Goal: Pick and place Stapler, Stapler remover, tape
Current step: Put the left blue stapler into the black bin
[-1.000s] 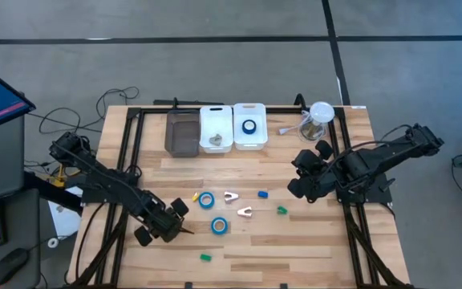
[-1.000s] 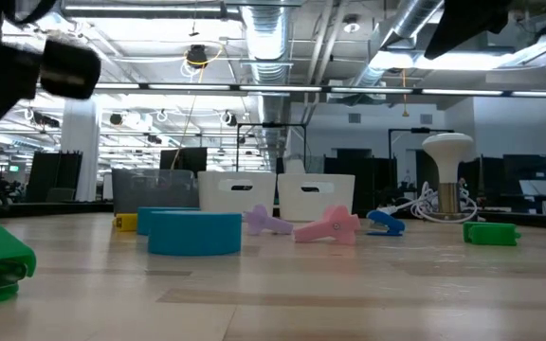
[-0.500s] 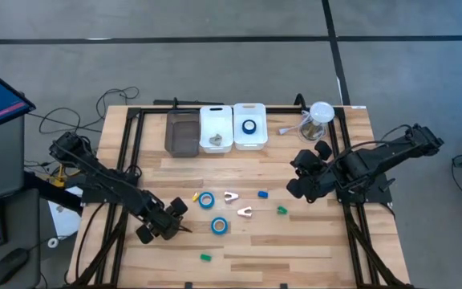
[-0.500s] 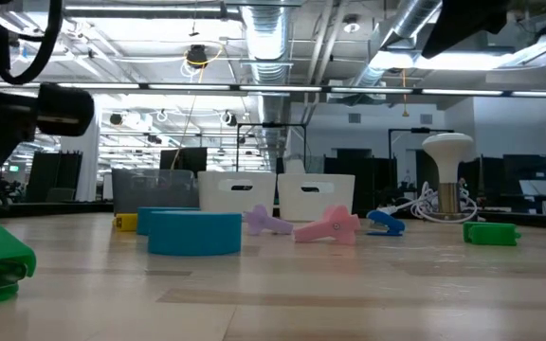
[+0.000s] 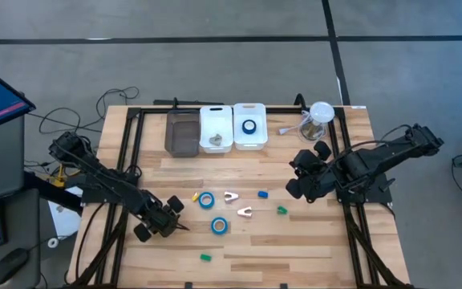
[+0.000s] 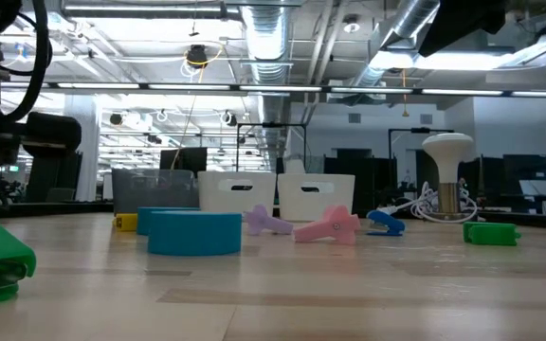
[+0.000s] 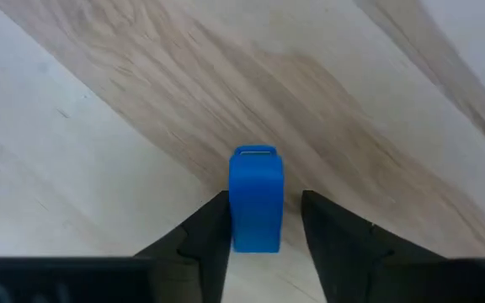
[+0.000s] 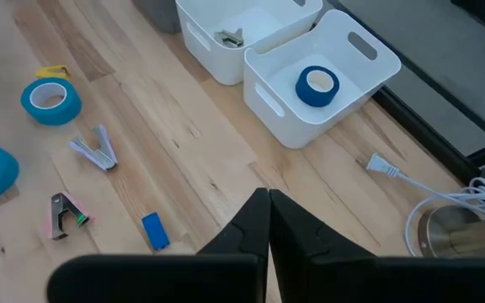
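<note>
My left gripper point(image 5: 181, 226) hovers over the table's near-left part, closing around a small blue stapler point(image 7: 256, 198). My right gripper point(image 8: 269, 206) waits shut and empty above the table's right side point(image 5: 295, 183). Two blue tape rolls point(image 5: 206, 200) point(image 5: 219, 225) lie flat on the wood, and a third tape roll point(image 5: 249, 126) lies in the right white bin point(image 5: 259, 140). A pale stapler remover point(image 5: 231, 196) and a pink stapler remover point(image 5: 245, 212) lie beside the rolls. Small staplers lie on the table: yellow point(image 5: 195, 196), blue point(image 5: 262, 193), green point(image 5: 281, 210) and green point(image 5: 205, 258). My left gripper has the small blue stapler between its two fingers point(image 7: 213, 227), which lie along its sides point(image 7: 236, 227). Its rounded end point(image 7: 255, 156) sticks out past the fingertips. It appears to rest on the wood. A narrow gap shows beside the other finger.
A dark grey bin point(image 5: 183, 132) and a white bin point(image 5: 216, 128) holding a grey metal piece stand at the far edge beside the tape bin. A lamp-like object point(image 5: 319, 116) with a cable and plug point(image 8: 384, 166) stands at the far right. Bare wood lies near the left gripper.
My left arm has shifted a little toward the table's left edge and has sunk lower in the low view. The things on the table have stayed where they were.
</note>
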Tool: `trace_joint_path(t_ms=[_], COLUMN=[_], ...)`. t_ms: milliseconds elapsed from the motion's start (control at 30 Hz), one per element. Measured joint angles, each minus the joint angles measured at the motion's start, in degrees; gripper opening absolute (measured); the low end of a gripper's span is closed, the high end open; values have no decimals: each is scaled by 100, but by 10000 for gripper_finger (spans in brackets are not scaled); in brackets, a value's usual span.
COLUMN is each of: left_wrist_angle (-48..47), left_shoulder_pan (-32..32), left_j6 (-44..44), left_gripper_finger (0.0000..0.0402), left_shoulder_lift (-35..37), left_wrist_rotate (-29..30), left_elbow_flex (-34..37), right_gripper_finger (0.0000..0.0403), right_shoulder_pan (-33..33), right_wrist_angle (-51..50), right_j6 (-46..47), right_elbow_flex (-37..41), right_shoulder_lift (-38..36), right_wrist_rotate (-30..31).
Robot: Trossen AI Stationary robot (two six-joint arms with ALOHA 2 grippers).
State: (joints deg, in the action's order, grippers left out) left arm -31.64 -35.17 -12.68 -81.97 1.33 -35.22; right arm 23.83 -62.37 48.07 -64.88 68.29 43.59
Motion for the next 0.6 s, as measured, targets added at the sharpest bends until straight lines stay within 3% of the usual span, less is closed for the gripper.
trace_joint_path(t_ms=[267,600], left_wrist_angle=[9,63], left_shoulder_pan=[138,222], left_j6=[626,1839], left_gripper_finger=[53,49], left_shoulder_lift=[2,250], left_wrist_rotate=[-141,104], left_elbow_flex=[1,-96], right_gripper_finger=[0,0], right_shoulder_pan=[0,0], right_wrist_angle=[-2,-17], right_j6=[0,-18], right_elbow_flex=[0,0], right_shoulder_lift=[0,0], right_wrist_rotate=[2,22])
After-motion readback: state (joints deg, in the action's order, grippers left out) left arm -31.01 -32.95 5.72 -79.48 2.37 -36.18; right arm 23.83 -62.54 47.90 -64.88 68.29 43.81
